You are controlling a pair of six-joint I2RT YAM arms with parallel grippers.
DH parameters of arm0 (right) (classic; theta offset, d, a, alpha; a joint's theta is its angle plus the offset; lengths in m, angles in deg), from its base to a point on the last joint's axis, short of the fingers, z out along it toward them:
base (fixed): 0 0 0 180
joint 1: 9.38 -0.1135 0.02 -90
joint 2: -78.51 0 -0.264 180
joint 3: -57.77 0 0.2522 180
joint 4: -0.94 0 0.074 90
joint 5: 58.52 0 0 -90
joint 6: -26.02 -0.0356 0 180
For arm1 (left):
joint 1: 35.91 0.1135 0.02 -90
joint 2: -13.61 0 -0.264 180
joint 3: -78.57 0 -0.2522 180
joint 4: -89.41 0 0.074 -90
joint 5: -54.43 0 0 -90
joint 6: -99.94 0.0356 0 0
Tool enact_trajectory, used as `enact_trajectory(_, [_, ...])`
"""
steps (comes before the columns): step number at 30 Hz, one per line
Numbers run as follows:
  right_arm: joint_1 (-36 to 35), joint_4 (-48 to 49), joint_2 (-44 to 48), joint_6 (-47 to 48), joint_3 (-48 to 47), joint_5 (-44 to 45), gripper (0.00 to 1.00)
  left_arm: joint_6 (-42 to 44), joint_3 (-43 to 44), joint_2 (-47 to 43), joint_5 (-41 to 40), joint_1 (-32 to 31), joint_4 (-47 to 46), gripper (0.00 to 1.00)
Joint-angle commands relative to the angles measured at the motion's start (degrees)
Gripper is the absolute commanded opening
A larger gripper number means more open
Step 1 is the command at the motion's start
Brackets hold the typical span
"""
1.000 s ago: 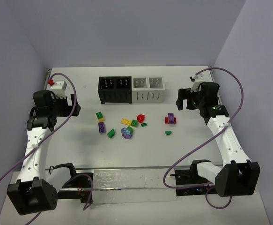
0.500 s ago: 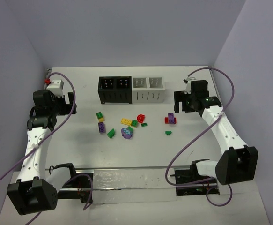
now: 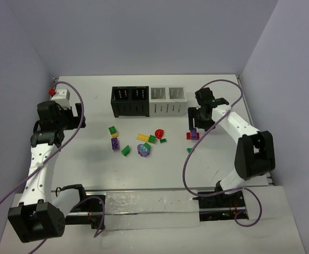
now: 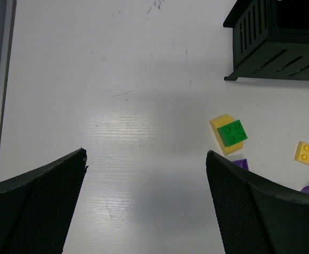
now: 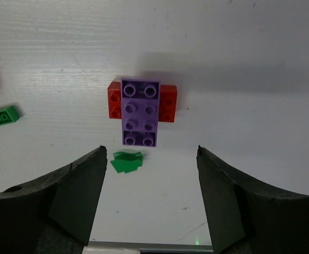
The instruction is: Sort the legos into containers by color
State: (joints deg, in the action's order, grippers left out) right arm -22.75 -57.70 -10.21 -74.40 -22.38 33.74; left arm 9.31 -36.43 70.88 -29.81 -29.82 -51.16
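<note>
A purple brick sits stacked across a red brick, studs up, flat on the counter. It lies just ahead of the right tool and a little off the midline between its fingers. That tool is released: its jaws stand apart with nothing between them, and the stacked pair is beyond the fingertips, not yet inside the gap. A small green piece lies nearer the tool than the purple brick, close by one fingertip, and may get caught when the jaws come down. The step in hand looks like the approach for a pick on this purple-and-red pair. The next move calls for carrying the tool forward until the fingers straddle the purple brick's long sides. It must then lower to the counter and close without dragging the green piece along. Since two colours are joined, lifting the purple one alone may need care. The containers stand farther ahead and off to one side, and the carry would end above one of them. Which bin takes purple cannot be told. The other legos lie scattered to the side. The left tool hangs released over bare counter, a green-on-yellow pair ahead and off to one side.
</note>
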Motion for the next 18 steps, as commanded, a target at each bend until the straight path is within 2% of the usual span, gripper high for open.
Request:
enact_trajectory(1, [-0.33,-0.42,-3.55,-2.10,-3.98,1.01,0.75,-0.35,0.89,-0.81,-0.84,-0.06,-2.77,0.99])
enact_trajectory(12, [-0.33,-0.82,-11.70,-1.98,-8.73,1.05,0.76,-0.07,-0.27,0.01,-1.19,-0.10,-3.25,0.99])
enact_trajectory(16, [-0.32,-1.40,-13.47,-2.35,-9.33,1.14,0.74,-0.06,-0.27,0.41,-1.50,-0.11,-3.46,0.99])
enact_trajectory(18, [-0.25,-1.62,-14.30,-2.55,-9.11,0.50,0.70,0.02,-0.27,0.61,-1.72,-0.11,-3.61,0.99])
